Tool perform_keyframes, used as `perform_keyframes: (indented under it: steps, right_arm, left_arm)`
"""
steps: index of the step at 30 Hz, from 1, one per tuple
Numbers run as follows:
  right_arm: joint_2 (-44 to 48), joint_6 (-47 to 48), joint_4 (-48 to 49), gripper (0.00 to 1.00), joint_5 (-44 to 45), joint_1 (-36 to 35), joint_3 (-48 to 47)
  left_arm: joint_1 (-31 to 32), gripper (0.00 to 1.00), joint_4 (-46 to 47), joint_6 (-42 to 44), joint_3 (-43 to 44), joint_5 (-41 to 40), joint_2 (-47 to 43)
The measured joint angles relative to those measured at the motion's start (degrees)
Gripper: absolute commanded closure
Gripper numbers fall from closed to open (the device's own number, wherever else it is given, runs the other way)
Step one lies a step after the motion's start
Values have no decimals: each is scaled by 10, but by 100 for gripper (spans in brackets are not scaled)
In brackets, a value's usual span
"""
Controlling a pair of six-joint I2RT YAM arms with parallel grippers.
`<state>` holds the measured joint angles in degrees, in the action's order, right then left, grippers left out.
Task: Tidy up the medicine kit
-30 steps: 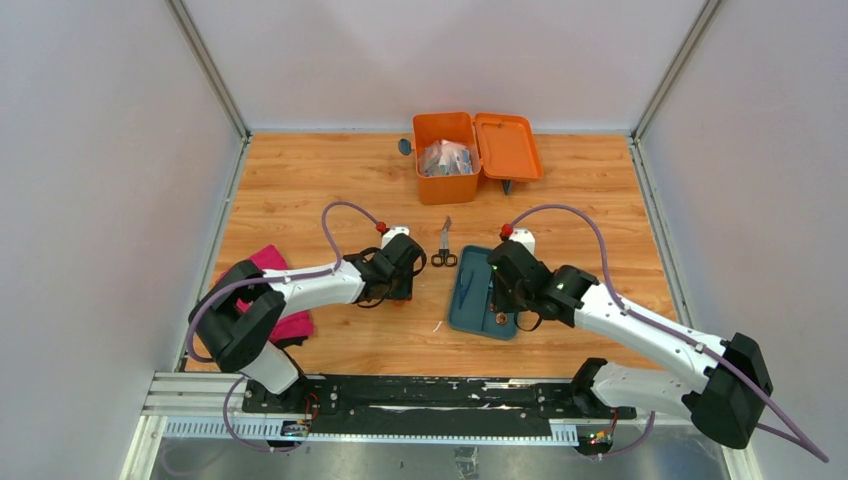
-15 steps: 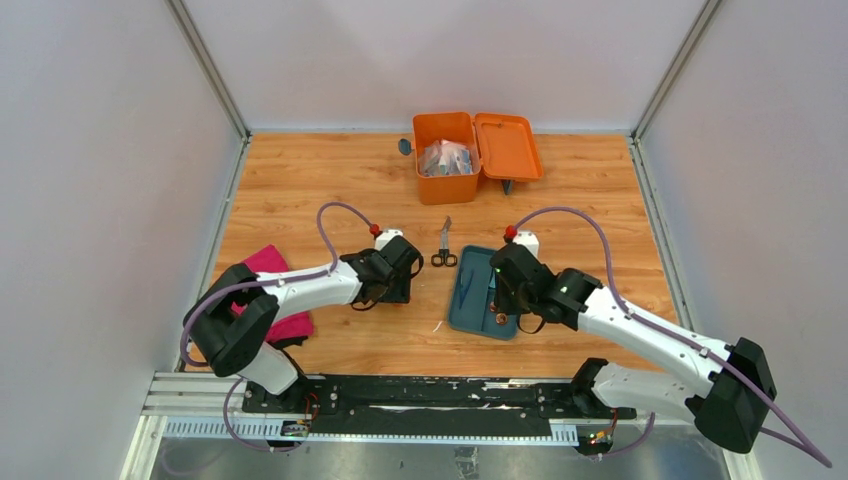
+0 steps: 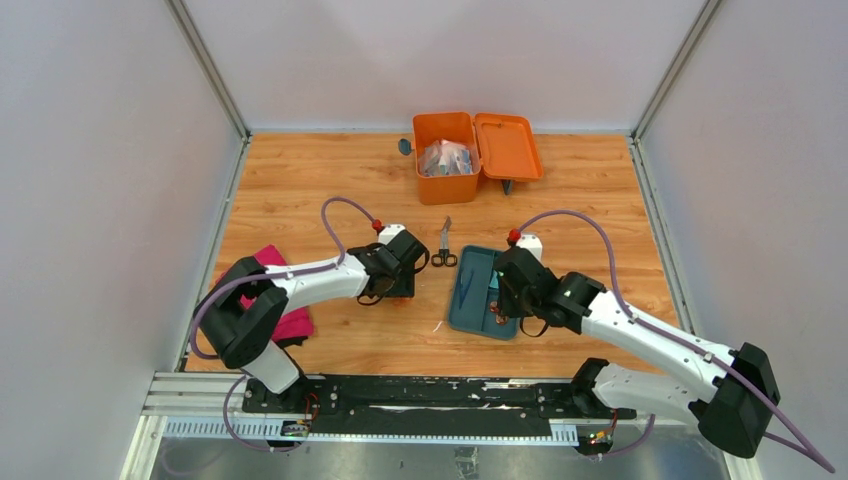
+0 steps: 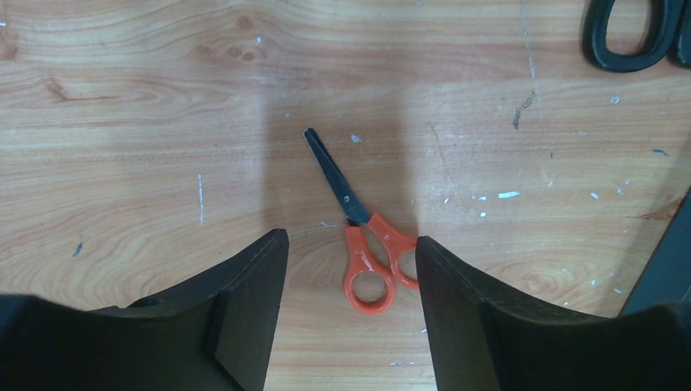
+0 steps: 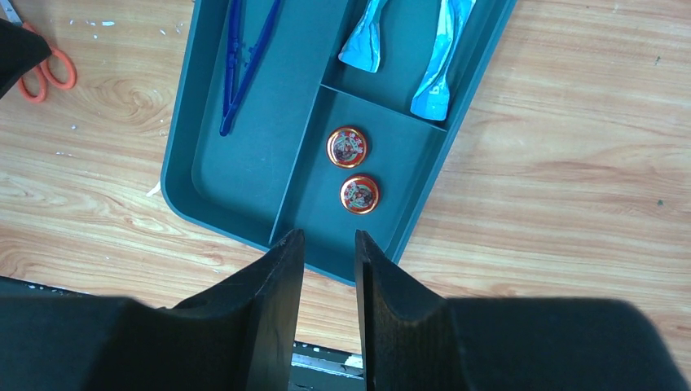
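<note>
The orange medicine kit (image 3: 446, 180) stands at the far middle with its lid (image 3: 508, 146) open and packets inside. My left gripper (image 4: 350, 244) is open just above the table, astride the handles of small orange-handled scissors (image 4: 364, 244) that lie flat, blades pointing away. My right gripper (image 5: 329, 236) is empty, jaws a narrow gap apart, above the near edge of the teal tray (image 5: 175, 175). The tray holds blue tweezers (image 5: 244, 65), two round tins (image 5: 347, 147) and two light-blue sachets (image 5: 440, 57).
Black-handled scissors (image 3: 444, 246) lie between the two arms, toward the kit; their handle shows in the left wrist view (image 4: 635, 37). A pink cloth (image 3: 272, 262) lies at the left under the left arm. Grey walls close the table on three sides.
The left gripper has shifted slightly right and back over the orange scissors. The right gripper has drifted a little toward the near right along the tray. Nothing was picked up.
</note>
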<state>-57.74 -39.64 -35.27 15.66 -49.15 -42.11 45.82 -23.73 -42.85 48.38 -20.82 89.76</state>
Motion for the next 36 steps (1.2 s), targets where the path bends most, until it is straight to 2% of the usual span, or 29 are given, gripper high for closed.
perform_keyframes:
  steps: [8, 15, 25, 36]
  right_arm:
    - [4, 0, 0, 66, 0, 0, 6]
    - [11, 0, -2, 66, 0, 0, 10]
    - [13, 0, -3, 66, 4, 1, 13]
    - [10, 0, -3, 66, 7, 1, 13]
  left_arm:
    - [0, 38, 0, -7, 11, 0, 10]
    - [0, 44, 0, -9, 17, -6, 28]
    - [0, 60, 14, -11, 26, -16, 42]
    - [0, 83, 45, -11, -11, -19, 17]
